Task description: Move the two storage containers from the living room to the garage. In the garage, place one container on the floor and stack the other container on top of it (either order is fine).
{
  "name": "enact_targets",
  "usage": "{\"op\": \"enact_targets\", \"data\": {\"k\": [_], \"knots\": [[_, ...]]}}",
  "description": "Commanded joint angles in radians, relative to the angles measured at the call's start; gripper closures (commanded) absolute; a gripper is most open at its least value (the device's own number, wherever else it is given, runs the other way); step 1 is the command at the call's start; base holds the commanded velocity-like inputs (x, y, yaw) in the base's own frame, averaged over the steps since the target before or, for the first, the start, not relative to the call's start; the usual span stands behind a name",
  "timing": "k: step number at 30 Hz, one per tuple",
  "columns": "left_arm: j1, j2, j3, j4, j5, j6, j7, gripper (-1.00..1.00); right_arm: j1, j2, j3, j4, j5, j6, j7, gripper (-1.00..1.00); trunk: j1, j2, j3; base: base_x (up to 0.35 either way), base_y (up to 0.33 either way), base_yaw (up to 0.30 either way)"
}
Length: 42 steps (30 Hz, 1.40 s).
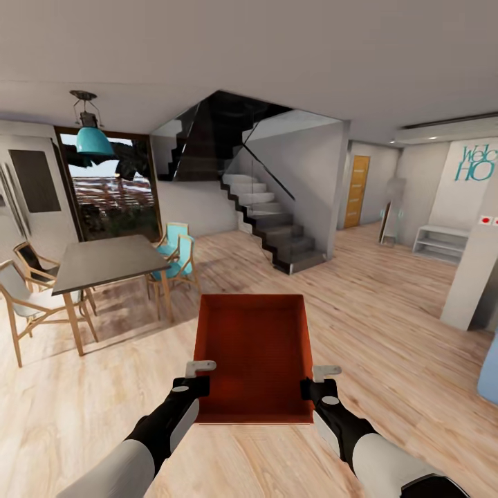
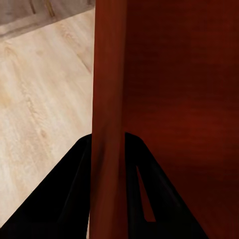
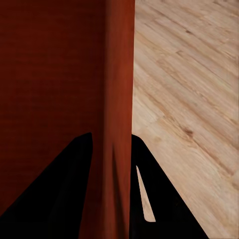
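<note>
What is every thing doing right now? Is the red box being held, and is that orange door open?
storage container: empty, held off the floor.
left gripper: shut on the container's side wall.
right gripper: shut on the opposite wall.
orange door: closed.
dining table: bare top.

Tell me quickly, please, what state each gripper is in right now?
Left gripper: closed on the left wall of the orange-red container.
Right gripper: closed on the same container's right wall.
</note>
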Motion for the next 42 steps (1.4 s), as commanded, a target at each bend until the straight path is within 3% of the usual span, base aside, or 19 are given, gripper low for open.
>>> {"op": "enact_targets", "data": {"k": [1, 16, 30, 42], "knots": [[-0.001, 0.0, 0.013, -0.02, 0.042, -0.035, 0.017, 1.0, 0.0, 0.02, -0.02, 0.003, -0.015, -0.007, -0.002, 1.0, 0.001, -0.001, -0.002, 0.323, 0.0, -0.001], [-0.001, 0.0, 0.013, -0.02, 0.042, -0.035, 0.017, 1.0, 0.0, 0.02, -0.02, 0.003, -0.015, -0.008, -0.002, 1.0, 0.001, -0.001, -0.001, 0.323, 0.0, -0.005], [-0.001, 0.0, 0.013, -0.021, 0.042, -0.035, 0.017, 1.0, 0.0, 0.02, -0.02, 0.003, -0.015, -0.008, -0.002, 1.0, 0.001, -0.001, 0.014, 0.323, 0.0, -0.178], [-0.001, 0.0, 0.014, -0.021, 0.042, -0.035, 0.017, 1.0, 0.0, 0.02, -0.019, 0.003, -0.014, -0.005, -0.002, 1.0, 0.001, -0.001, 0.016, 0.323, 0.0, -0.029]]}}
